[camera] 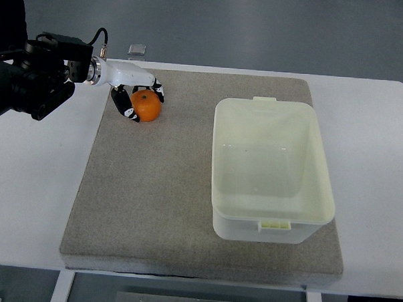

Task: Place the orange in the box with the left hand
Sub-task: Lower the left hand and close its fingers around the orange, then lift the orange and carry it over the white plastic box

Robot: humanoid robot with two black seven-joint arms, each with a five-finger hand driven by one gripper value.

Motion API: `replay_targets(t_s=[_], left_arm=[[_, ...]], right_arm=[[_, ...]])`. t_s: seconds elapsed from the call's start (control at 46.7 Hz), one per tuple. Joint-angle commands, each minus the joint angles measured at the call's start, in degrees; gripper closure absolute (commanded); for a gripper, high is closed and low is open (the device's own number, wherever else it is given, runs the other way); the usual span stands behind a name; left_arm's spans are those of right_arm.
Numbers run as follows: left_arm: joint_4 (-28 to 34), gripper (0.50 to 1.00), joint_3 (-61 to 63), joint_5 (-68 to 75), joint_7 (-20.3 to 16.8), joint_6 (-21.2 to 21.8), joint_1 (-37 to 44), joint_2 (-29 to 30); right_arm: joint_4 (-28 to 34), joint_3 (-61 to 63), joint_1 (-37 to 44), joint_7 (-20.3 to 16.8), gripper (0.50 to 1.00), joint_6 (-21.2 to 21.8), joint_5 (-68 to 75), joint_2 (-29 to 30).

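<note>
Fingers [126, 107] of the left hand [137, 88] curl around the orange [147, 106], which sits on the grey felt mat [153, 189] near its far left corner. Well apart to the right stands the open cream plastic box [271, 171], on the grey mat. No writing is legible anywhere.

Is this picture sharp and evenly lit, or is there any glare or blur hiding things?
Top view: lighting is soft and even, with only faint shadows beside the box and under the orange. Mild sheen shows on the box's inner floor, no harsh glare. The left hand, fingers around the orange, looks sharp enough, and so does the grey mat. The white table's edges bow slightly from lens distortion.
</note>
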Motion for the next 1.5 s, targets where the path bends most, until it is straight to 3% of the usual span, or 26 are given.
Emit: replay_targets(t_s=[0.0,0.364,1.198,1.327,1.476], left_arm=[[0.00,1.000,-0.06,-0.14,0.01,0.02,0.01,-0.12],[4.05,1.000,-0.76,-3.30,-0.07,0.02,-1.22,-0.29],[2.73,1.000,-0.76,-5.94,-0.16,0.11,-7.54,-0.91],[-3.23,1.000,-0.76,-5.94,-0.16,0.20,-8.33,-0.30],[-9.66,1.000,-0.85,-5.85,-0.07,3.27,-9.30,0.94]], right_arm=[[0.00,0.00,-0.02,0.00,0.568,0.00,0.00,0.00],[0.00,0.00,0.07,0.00,0.568,0.00,0.00,0.00],[0.00,0.00,-0.02,0.00,0.568,0.00,0.00,0.00],[0.00,0.00,-0.02,0.00,0.568,0.00,0.00,0.00],[0.00,0.00,-0.02,0.00,0.568,0.00,0.00,0.00]])
